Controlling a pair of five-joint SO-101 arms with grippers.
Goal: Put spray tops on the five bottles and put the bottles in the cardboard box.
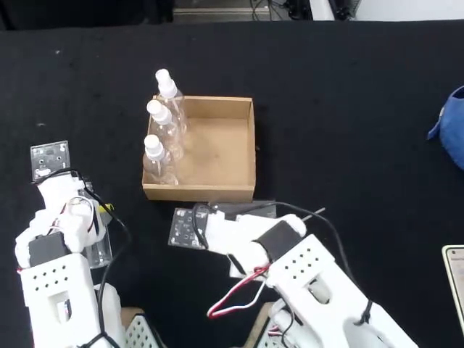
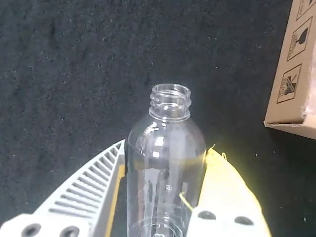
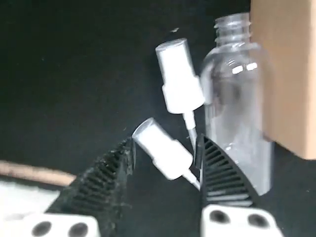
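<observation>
My left claw (image 2: pixel 167 149) grips an uncapped bottle (image 2: pixel 167 173). My right claw (image 3: pixel 164 143) is open, straddling a spray top (image 3: pixel 163 153) on the counter (image 1: pixel 348 109). Three capped bottles (image 1: pixel 163 134) are in the cardboard box (image 1: pixel 199 192); two left to cap and box.

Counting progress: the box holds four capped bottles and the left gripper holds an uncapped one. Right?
Not quite. The high view shows three capped bottles in the box, not four. The left gripper does hold an uncapped bottle.
</observation>
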